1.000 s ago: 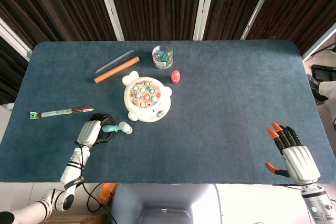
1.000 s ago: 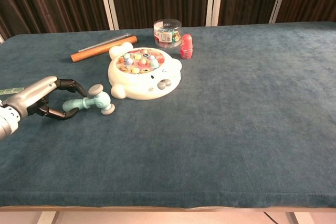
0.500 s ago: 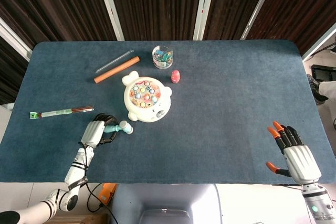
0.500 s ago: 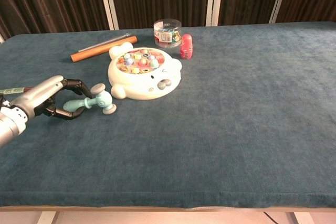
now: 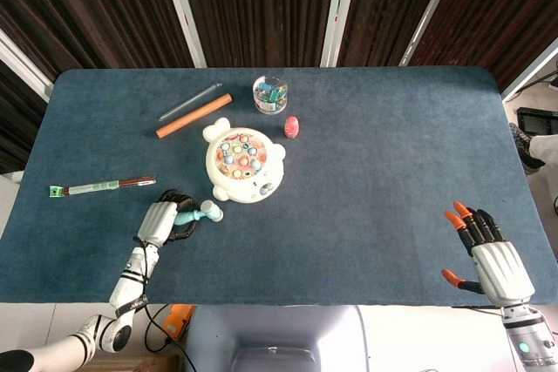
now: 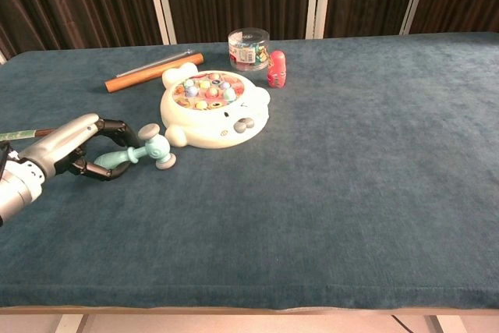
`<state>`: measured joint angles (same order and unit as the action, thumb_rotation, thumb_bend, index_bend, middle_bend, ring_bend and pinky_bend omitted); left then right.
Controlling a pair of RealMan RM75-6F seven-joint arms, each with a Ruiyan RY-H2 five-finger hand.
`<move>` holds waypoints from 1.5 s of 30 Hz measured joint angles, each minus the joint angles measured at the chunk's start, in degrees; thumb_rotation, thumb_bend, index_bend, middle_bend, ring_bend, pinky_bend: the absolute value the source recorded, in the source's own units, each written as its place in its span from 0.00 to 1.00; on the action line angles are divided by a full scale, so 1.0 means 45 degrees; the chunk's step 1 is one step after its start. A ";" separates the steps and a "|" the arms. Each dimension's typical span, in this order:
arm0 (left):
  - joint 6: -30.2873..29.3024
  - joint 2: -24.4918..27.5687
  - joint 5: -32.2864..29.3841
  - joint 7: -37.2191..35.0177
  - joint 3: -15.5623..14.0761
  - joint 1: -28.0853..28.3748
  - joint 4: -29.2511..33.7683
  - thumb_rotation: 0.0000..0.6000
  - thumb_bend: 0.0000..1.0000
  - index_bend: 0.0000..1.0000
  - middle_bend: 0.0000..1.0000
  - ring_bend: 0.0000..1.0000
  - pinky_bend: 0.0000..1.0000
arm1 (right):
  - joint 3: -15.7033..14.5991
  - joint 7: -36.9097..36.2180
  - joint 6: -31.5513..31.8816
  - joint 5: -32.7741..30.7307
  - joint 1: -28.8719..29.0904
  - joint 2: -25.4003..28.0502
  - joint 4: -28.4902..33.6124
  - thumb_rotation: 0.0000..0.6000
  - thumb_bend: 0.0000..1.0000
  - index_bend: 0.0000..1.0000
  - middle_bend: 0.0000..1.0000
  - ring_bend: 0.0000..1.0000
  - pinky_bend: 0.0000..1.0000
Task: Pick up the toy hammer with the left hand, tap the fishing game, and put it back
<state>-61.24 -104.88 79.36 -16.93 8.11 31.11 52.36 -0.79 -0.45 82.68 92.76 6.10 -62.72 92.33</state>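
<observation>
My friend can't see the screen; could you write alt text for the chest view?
The left hand grips the handle of a toy hammer beside a white fishing game on a blue table. Behind the game stand a clear jar, a red figure and an orange stick.

teal toy hammer [image 6: 139,153], cream fishing game [image 6: 214,109]

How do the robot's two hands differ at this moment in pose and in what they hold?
The left hand has its fingers curled around the handle of the toy hammer, whose head lies close to the fishing game; the right hand holds nothing, fingers spread. The left hand shows in both views; the right hand only in the head view. The left hand is low over the table, the right one higher, over the table's near edge.
</observation>
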 measured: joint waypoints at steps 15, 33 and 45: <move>-0.0362 -0.0228 -0.0044 0.0310 -0.0061 -0.0168 -0.0171 1.00 0.61 0.67 0.54 0.40 0.21 | -0.0015 0.0006 0.0002 0.0016 -0.0002 0.0004 -0.0002 1.00 0.33 0.00 0.00 0.00 0.00; -0.2340 -0.1269 0.0386 -0.0908 -0.0014 -0.0693 -0.1599 1.00 0.77 0.64 0.65 0.52 0.56 | -0.0070 -0.0037 0.0014 0.0103 -0.0013 0.0046 0.0005 1.00 0.33 0.00 0.00 0.00 0.00; -0.3724 -0.1220 0.0848 -0.1396 0.0142 -0.0905 -0.1625 1.00 0.81 0.61 0.73 0.86 1.00 | -0.0124 0.0018 -0.0069 0.0180 0.0027 0.0077 0.0024 1.00 0.33 0.00 0.00 0.00 0.00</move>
<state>-78.00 -110.36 83.18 -23.21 8.75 27.03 45.05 -1.35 -0.37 82.37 93.57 6.22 -62.38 92.44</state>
